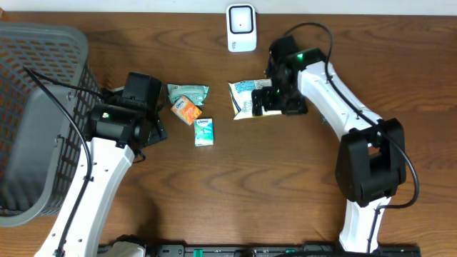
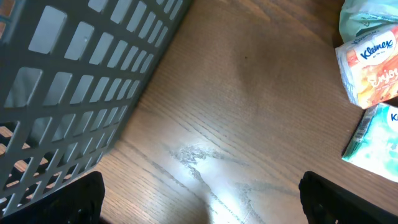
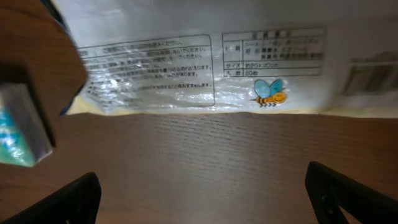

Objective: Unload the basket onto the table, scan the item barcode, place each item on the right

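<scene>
Overhead is evenly lit; glare streaks the table (image 2: pixel 199 158) under left wrist; right wrist dim, blurry.

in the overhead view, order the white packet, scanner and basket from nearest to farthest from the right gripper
1. White packet: mid-table, right next to the right gripper, just off its open fingers.
2. Scanner: at the top edge of the picture, above the packet.
3. Basket: at the picture's far left edge, past the other arm.
</scene>
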`<state>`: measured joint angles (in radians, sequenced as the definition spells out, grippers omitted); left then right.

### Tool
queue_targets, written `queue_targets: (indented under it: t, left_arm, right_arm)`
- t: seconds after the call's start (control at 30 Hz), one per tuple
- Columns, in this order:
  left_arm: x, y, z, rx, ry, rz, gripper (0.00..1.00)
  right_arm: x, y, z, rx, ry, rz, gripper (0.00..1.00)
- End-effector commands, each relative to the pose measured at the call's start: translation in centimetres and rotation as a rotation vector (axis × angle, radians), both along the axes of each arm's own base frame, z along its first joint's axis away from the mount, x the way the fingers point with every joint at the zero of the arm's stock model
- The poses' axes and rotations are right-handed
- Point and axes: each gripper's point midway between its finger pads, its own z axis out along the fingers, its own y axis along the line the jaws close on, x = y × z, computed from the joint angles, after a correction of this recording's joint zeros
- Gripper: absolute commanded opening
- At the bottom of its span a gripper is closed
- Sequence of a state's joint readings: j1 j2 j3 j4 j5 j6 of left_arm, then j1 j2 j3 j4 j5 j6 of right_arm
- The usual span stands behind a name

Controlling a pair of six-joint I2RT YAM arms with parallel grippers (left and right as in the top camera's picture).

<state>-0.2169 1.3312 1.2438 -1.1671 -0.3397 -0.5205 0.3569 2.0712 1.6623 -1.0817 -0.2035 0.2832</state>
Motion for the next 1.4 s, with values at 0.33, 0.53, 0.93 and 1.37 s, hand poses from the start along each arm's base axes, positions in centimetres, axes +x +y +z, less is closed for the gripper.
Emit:
queue_targets:
  t: [0.33, 0.53, 0.93, 1.37]
  left_arm:
    - [0.0, 0.4, 0.3, 0.009, -0.012, 0.013, 0.98]
    - [0.0, 0.4, 0.3, 0.009, -0.012, 0.013, 0.98]
    - [0.0, 0.4, 0.3, 0.009, -0.012, 0.013, 0.98]
    - [0.0, 0.4, 0.3, 0.009, -0.012, 0.013, 0.97]
  right_arm:
    - [1.9, -0.8, -1.7, -0.034, -0.054, -0.163, 0.34]
    - [3.7, -2.1, -2.7, -0.098, -0.145, -0.239, 0.11]
    - [11.4, -1.9, -0.2, -0.048, -0.502, -0.245, 0.28]
    - [10.2, 4.9, 3.4, 0.21, -0.446, -0.135, 0.11]
